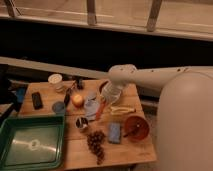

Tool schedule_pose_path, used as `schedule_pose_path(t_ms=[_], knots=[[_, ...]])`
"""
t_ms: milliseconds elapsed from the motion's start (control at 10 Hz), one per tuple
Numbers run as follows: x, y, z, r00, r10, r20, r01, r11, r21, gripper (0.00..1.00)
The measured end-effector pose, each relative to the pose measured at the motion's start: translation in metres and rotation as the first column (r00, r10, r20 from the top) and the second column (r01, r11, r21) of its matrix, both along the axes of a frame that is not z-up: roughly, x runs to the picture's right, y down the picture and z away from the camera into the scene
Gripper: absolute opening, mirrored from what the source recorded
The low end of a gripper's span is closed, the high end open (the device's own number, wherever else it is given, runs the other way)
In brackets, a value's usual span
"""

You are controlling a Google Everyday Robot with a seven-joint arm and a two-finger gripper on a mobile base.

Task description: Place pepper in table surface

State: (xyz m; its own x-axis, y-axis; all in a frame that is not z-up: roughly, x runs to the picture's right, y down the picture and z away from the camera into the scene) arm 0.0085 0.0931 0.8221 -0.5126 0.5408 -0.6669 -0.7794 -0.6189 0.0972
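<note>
Hovering claw at pepper, grasp unclear; labels unreadable.

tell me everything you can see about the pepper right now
The pepper is a slim, elongated red-orange chili with a smooth-looking skin, tapering toward its lower end. It sits steeply tilted, upper end at the gripper, lower tip pointing down toward the table surface. It is near the middle of the wooden slatted top, just right of a grey cloth and left of a pale yellow item. Whether it already rests on the wood or the gripper still grasps it cannot be told.
</note>
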Motion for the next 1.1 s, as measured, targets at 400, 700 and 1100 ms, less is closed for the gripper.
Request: schedule_pose_path(t_ms=[400, 700, 1100], knots=[[0.002, 0.043, 0.021, 0.999, 0.048, 0.024, -0.045, 0.9931, -0.108, 0.33], [-0.010, 0.047, 0.007, 0.999, 0.030, 0.045, -0.025, 0.9928, -0.117, 0.64], [-0.025, 0.050, -0.008, 0.996, -0.002, 0.085, 0.011, 0.9944, -0.105, 0.80]])
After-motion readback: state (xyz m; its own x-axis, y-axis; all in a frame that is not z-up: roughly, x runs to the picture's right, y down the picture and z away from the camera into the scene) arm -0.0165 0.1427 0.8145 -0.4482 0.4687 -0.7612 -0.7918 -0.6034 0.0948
